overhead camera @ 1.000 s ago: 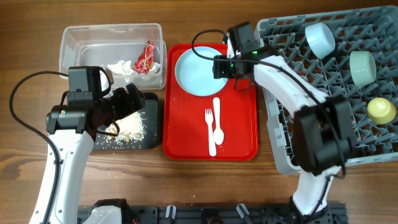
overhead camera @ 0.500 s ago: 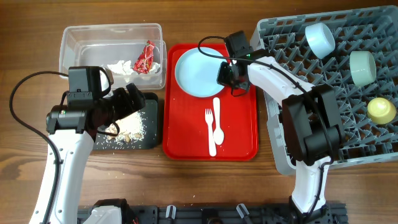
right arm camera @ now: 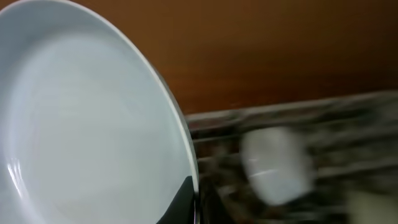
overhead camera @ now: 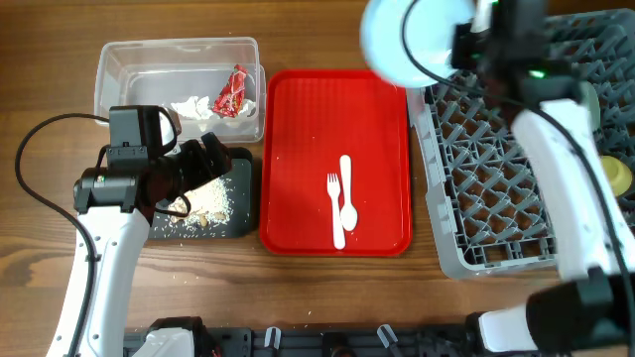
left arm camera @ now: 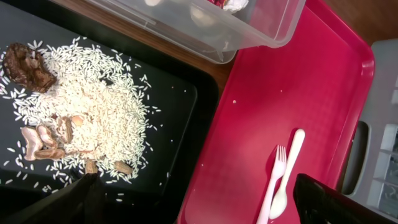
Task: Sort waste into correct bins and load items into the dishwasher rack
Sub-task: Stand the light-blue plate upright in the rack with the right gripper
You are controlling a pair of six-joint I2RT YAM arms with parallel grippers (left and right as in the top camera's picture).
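Up over the far left corner of the dishwasher rack (overhead camera: pixel 496 198), my right gripper (overhead camera: pixel 462 46) has the pale blue plate (overhead camera: pixel 412 40) pinched by its rim, and it looms big and blurred in the overhead view because it is high and close to the camera. In the right wrist view the plate (right arm camera: pixel 87 124) fills the left half, with a dark finger just showing at the bottom edge. I'd say the rim grip is there so the plate can be tipped on edge and dropped between the pegs. Half a second ago it lay flat at the far end of the red serving tray (overhead camera: pixel 298 149) with that gripper at its right rim; now that end of the tray is bare, and only the fork (overhead camera: pixel 333 184) and spoon (overhead camera: pixel 347 198) lie side by side near the front. My left gripper (overhead camera: pixel 213 159) hasn't budged across the frames: it hangs spread wide and empty over the black tray (overhead camera: pixel 238 223), where the food scraps (left arm camera: pixel 81 118) sit in a heap of rice and brown bits. I read that as parked clear of the right arm's path. The red snack wrapper (overhead camera: pixel 231 91) and white napkin (overhead camera: pixel 193 107) rest in the clear tub (overhead camera: pixel 129 59), so the waste looks sorted, with plate and cutlery left to load
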